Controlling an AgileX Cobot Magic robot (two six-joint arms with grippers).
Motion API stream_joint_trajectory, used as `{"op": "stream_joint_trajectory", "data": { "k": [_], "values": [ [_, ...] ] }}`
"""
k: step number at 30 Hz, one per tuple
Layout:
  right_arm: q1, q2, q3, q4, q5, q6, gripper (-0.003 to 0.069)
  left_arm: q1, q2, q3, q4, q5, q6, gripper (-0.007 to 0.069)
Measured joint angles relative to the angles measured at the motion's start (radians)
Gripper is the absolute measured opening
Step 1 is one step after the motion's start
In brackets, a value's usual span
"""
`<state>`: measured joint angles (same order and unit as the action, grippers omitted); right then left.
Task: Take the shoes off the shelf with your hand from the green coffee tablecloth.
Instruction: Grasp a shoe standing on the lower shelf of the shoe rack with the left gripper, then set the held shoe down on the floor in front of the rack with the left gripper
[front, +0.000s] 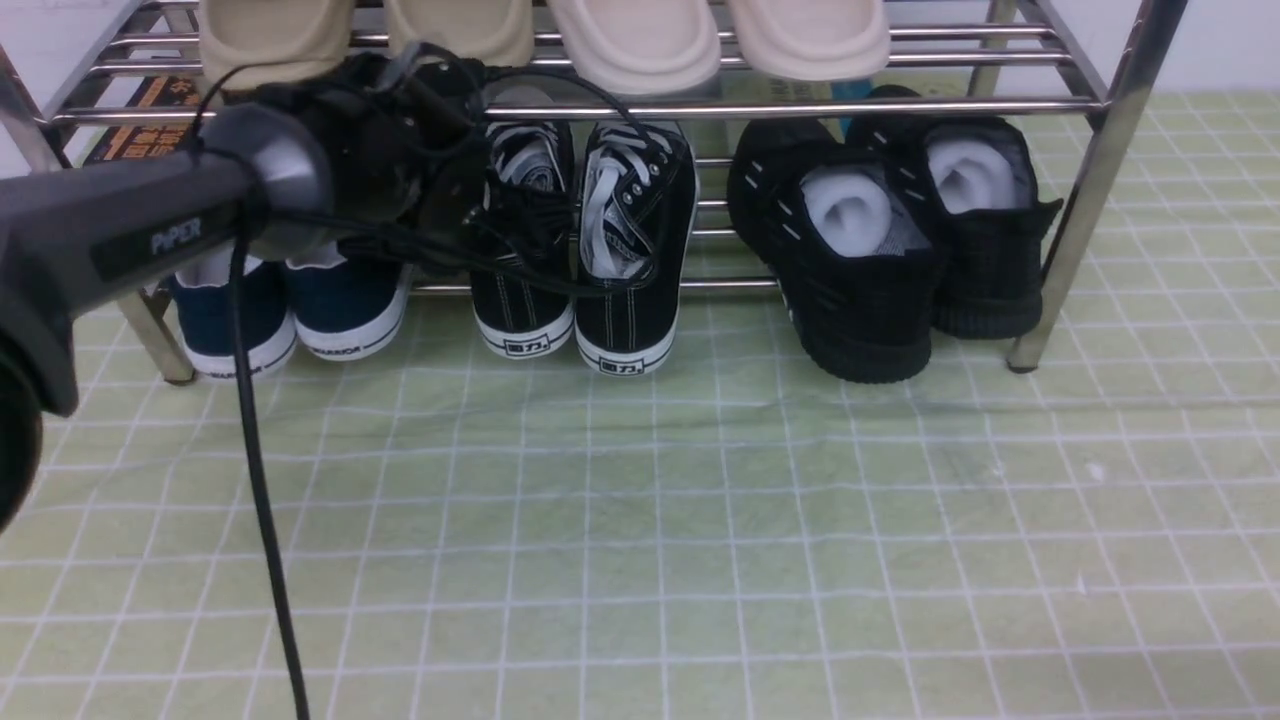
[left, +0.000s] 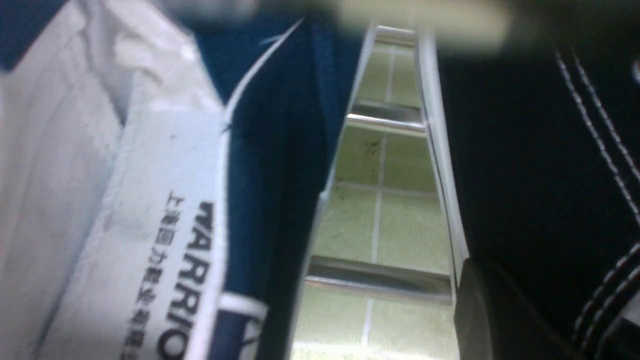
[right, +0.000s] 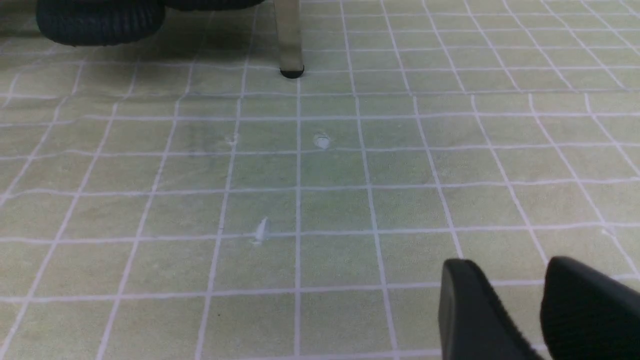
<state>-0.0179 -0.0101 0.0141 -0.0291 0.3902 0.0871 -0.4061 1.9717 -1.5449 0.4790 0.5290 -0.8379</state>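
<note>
Nearest: my right gripper (right: 515, 267), jaws apart and empty, over the green coffee tablecloth (front: 700, 520).
Next: my left gripper (front: 455, 215), closed at the left shoe's collar; I could not tell whether it caught canvas.
Farthest: the shoes (front: 625, 300), on the lower tier of the shelf (front: 1085, 180), between the navy pair (front: 345, 300) and the knit pair (front: 870, 280). Heels faced me, toes pointed away, long axis front-to-back.
Risk: a thin pinch might slip, or the laces might snag the bar above.

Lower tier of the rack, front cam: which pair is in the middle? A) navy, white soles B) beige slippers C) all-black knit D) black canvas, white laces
D: the black canvas shoes sit on the lower tier of the shelf, between the navy pair on the left and the black knit pair on the right.
</note>
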Motion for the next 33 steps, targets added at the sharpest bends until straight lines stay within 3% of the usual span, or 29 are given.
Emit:
{"op": "stream_joint_trajectory", "data": {
  "k": [12,19,24,30,33],
  "values": [
    [0.0,0.0,0.0,0.0,0.0,0.0,0.0241,-0.003,-0.182,0.003,-0.161,0.25,0.056,0.0017],
    [0.0,0.0,0.0,0.0,0.0,0.0,0.0241,-0.003,-0.338,0.003,-0.365,0.518,0.303,0.0017],
    [0.0,0.0,0.0,0.0,0.0,0.0,0.024,-0.004,-0.444,0.003,-0.383,0.697,0.392,0.0017],
    [0.0,0.0,0.0,0.0,0.0,0.0,0.024,-0.005,-0.554,0.06,-0.358,0.705,0.402,0.0017],
    [0.0,0.0,0.0,0.0,0.0,0.0,0.024,-0.005,-0.641,0.195,-0.352,0.705,0.355,0.0018]
  ]
}}
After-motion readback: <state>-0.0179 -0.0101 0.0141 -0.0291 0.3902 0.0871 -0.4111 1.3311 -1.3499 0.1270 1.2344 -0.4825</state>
